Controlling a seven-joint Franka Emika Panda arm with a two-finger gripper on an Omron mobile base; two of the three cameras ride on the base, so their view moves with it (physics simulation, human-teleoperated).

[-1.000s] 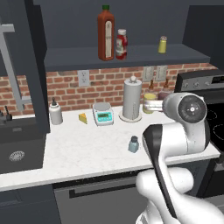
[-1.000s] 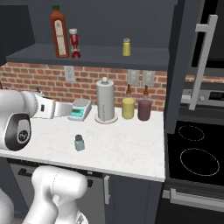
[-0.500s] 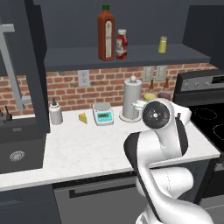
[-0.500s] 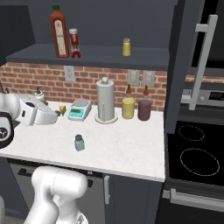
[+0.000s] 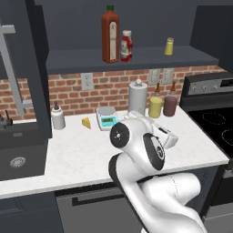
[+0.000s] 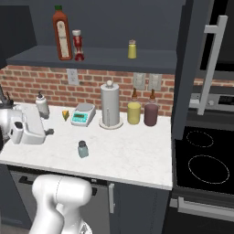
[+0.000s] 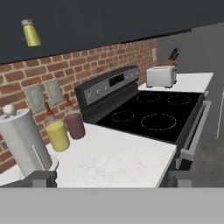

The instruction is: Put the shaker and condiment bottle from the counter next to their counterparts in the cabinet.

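The pale blue shaker (image 6: pixel 82 149) stands upright on the white counter (image 6: pixel 137 160), near its front edge. My gripper (image 6: pixel 47 132) hovers open to its left, a short way off and empty. In the left base view my arm hides the shaker, and the gripper (image 5: pixel 169 138) points right over the counter (image 5: pixel 68 154). The condiment bottle (image 6: pixel 77 45) (image 5: pixel 126 45) stands on the cabinet shelf (image 6: pixel 100 64) beside the tall red bottle (image 6: pixel 61 33) (image 5: pixel 110 34). The yellow shaker (image 6: pixel 132 49) (image 5: pixel 169 46) (image 7: pixel 31 33) stands farther right. In the hand view the fingertips (image 7: pixel 41 178) are wide apart.
A paper towel holder (image 6: pixel 109 106), a yellow jar (image 6: pixel 134 112) and a dark red jar (image 6: pixel 151 114) stand at the brick wall. A small scale (image 6: pixel 82 114), a cheese wedge (image 6: pixel 66 114) and a soap bottle (image 6: pixel 42 104) sit left. The stove (image 6: pixel 203 160) lies right, a sink (image 5: pixel 18 154) left.
My arm has swung round and the hand has dropped lower over the counter, nearer the front edge. The jaws stayed open. The shaker and the shelf items have not moved.
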